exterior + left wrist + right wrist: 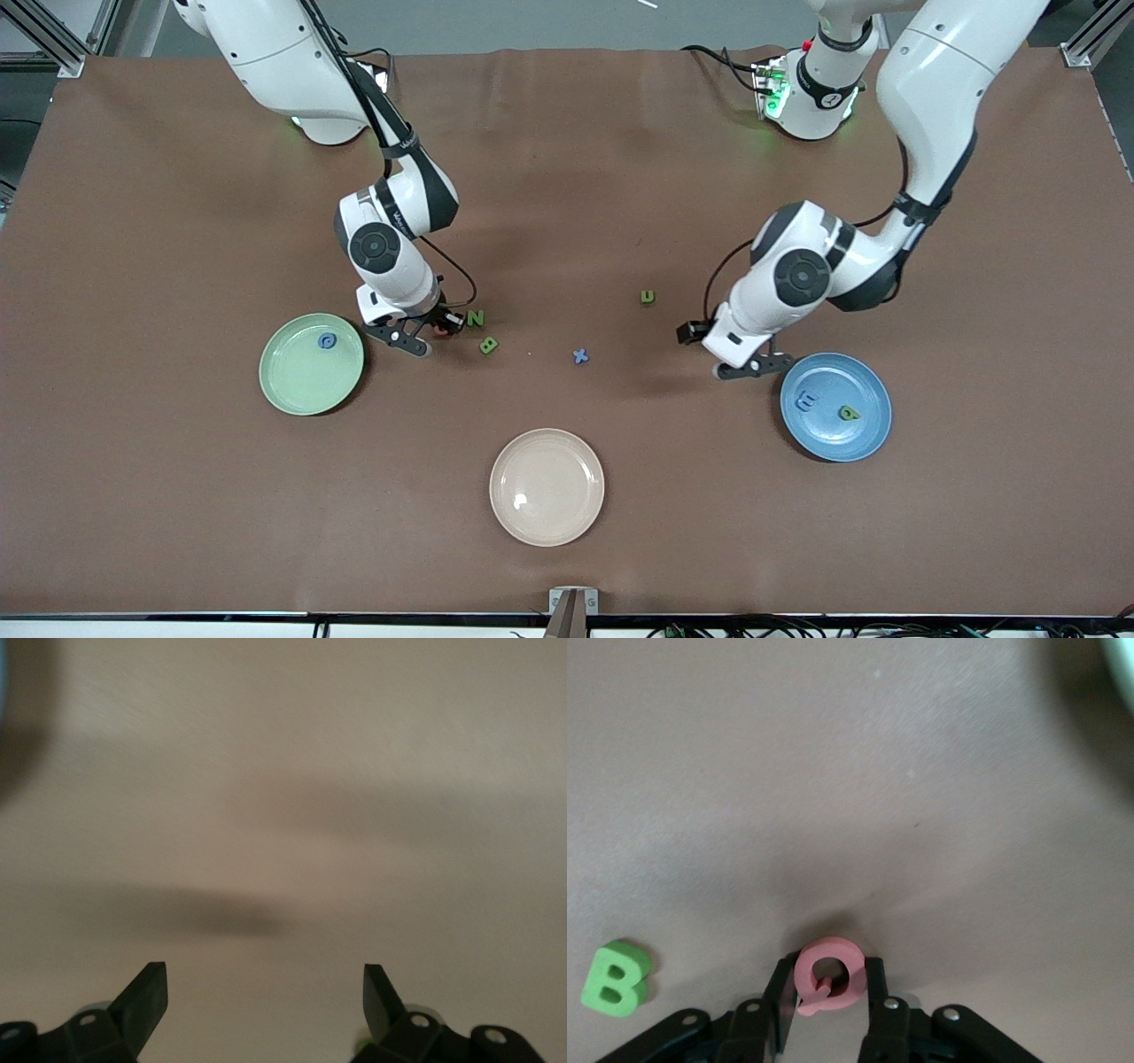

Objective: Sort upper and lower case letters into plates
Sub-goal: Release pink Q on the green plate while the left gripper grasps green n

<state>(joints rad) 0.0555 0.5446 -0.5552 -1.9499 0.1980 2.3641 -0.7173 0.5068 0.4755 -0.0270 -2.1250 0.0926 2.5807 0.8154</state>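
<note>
Right gripper (827,1005) clamps the red chunky toy letter Q (827,975) low over the table, beside the pale green round plate (311,364); left gripper (266,1001), fingers wide apart, empty, moves beside the blue round plate (835,407)

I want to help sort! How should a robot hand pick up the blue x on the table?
From straight above: the blue x lies flat on the bare table, no letters touching it. Pinch two facing notches at its middle, where it is narrowest. The open left hand is nearest.

Scattered toy letters (580,356), three plates (311,364)
</note>
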